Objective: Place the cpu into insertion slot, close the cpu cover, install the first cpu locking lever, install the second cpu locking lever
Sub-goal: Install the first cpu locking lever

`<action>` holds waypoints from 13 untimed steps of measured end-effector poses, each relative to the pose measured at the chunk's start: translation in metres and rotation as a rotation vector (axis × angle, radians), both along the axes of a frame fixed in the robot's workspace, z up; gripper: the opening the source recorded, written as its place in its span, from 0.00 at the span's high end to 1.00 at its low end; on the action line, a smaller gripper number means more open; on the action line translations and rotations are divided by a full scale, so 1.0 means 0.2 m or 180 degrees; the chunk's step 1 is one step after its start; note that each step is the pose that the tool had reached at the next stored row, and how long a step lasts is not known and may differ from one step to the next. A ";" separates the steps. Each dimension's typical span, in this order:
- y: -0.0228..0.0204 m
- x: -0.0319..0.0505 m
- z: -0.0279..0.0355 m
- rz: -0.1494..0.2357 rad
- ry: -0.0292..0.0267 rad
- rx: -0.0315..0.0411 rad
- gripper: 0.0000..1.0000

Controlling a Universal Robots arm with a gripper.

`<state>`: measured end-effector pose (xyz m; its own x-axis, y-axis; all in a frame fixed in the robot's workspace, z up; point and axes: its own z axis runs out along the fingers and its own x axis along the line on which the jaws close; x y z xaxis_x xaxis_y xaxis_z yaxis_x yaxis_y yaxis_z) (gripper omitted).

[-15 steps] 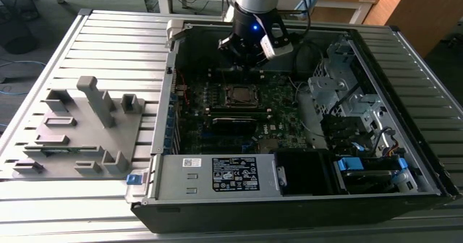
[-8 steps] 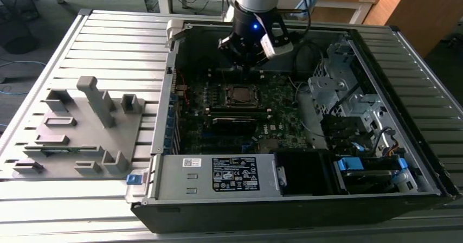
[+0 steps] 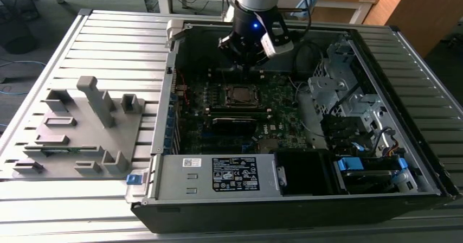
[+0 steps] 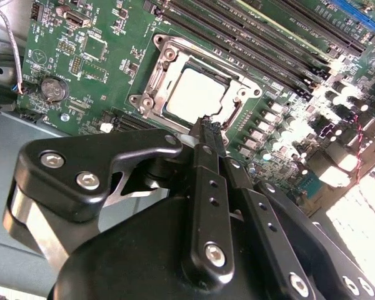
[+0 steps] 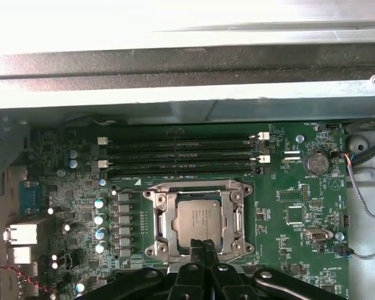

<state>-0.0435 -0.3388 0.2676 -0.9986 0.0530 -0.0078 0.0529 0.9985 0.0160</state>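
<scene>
The cpu (image 5: 199, 222) lies flat in the insertion slot (image 3: 239, 95) on the green motherboard, its dull grey top also plain in the second wrist view (image 4: 194, 94). The silver cpu cover (image 5: 237, 219) lies down around it as a frame (image 4: 151, 103). My gripper (image 5: 200, 247) hangs just above the socket's near edge, its two black fingers (image 4: 207, 144) pressed together with nothing between them. In the exterior view the gripper (image 3: 244, 64) hovers over the socket, toward the case's back wall. I cannot make out how the locking levers stand.
Long black memory slots (image 5: 181, 156) run beside the socket. A power supply box (image 3: 231, 173) with a black label stands at the case front. A drive cage (image 3: 340, 96) and cables (image 5: 362, 206) crowd the exterior view's right. A grey fixture (image 3: 79, 129) sits outside on the left.
</scene>
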 end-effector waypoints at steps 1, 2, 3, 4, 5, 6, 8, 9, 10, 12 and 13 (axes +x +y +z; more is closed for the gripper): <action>0.000 0.000 0.001 0.0000 0.0000 0.0000 0.89; 0.000 0.000 0.002 0.0000 0.0000 0.0000 0.89; 0.000 0.000 0.003 0.0000 0.0000 0.0000 0.89; 0.000 0.000 0.005 0.0000 0.0000 0.0000 0.89; 0.000 0.000 0.006 0.0000 0.0000 0.0000 0.89; 0.000 0.000 0.007 0.0000 0.0000 0.0000 0.89; 0.000 0.000 0.009 0.0000 0.0000 0.0000 0.89; 0.000 0.000 0.010 0.0000 0.0000 0.0000 0.89; 0.000 0.000 0.011 0.0000 0.0000 0.0000 0.89; 0.000 0.000 0.014 0.0000 0.0000 0.0000 0.89; 0.000 0.000 0.015 0.0000 0.0000 0.0000 0.89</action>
<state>-0.0435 -0.3388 0.2706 -0.9986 0.0531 -0.0077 0.0530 0.9985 0.0160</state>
